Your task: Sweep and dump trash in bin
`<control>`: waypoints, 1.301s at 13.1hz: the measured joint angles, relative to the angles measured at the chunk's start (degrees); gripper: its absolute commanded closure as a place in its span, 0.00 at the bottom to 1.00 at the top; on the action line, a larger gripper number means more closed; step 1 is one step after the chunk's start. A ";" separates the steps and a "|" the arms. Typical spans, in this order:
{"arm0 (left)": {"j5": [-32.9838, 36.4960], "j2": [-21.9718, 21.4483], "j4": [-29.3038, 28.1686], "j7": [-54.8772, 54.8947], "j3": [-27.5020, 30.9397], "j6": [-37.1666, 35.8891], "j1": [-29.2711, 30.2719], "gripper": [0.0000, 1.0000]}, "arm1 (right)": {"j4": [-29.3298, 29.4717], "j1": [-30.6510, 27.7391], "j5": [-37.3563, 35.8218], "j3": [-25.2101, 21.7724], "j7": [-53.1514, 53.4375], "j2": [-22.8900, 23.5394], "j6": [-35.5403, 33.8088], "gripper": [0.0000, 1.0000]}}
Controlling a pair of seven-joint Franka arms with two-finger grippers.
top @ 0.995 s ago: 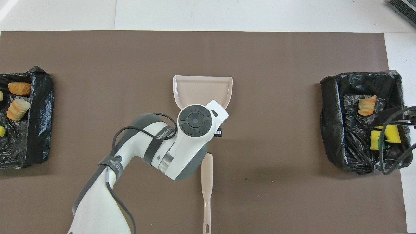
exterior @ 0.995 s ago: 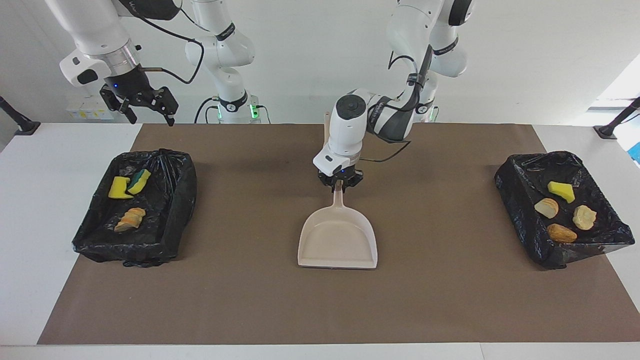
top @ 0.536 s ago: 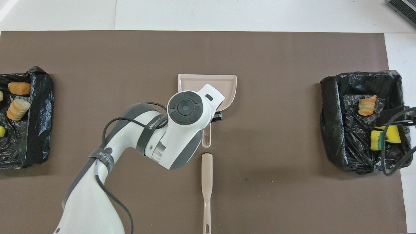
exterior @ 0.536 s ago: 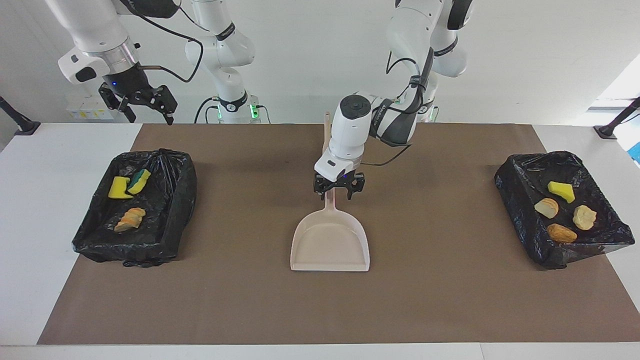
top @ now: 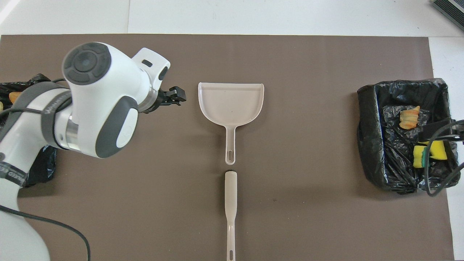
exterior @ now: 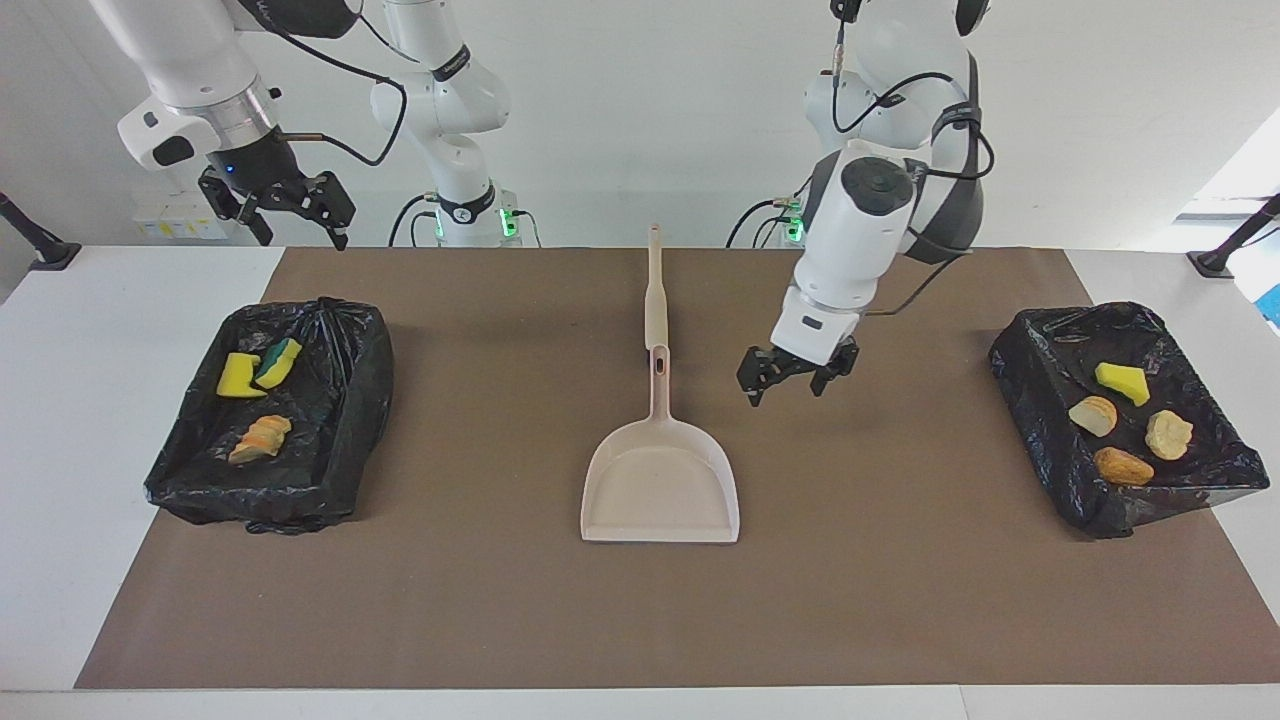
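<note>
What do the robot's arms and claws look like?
Both arms are glossy white with rounded joints, dark grey bands and black cables along them. The left gripper and right gripper are small black two-finger claws. Green lights glow at the arm bases.

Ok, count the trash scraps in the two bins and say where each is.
7. Bin at the right arm's end: yellow sponge, green-backed sponge, striped lump. Bin at the left arm's end: yellow sponge, two pale chunks, orange-brown lump. Folds may hide more.
</note>
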 measured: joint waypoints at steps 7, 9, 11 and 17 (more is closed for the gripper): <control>-0.03 -7.46 2.78 24.54 0.37 -13.40 14.85 0.00 | -0.16 -0.02 -0.02 -0.02 0.00 0.00 0.65 0.00; -0.03 -9.57 2.59 26.73 0.41 -17.10 16.67 0.00 | -0.20 -0.02 -0.02 -0.02 0.00 0.00 0.64 0.00; 0.32 -10.65 1.93 28.24 0.46 -18.48 17.25 0.00 | -0.29 -0.03 -0.02 -0.03 0.00 0.00 0.63 0.00; 1.88 -13.34 1.55 32.39 0.74 -19.42 19.18 0.00 | -0.38 -0.03 -0.02 -0.03 0.00 0.00 0.63 0.00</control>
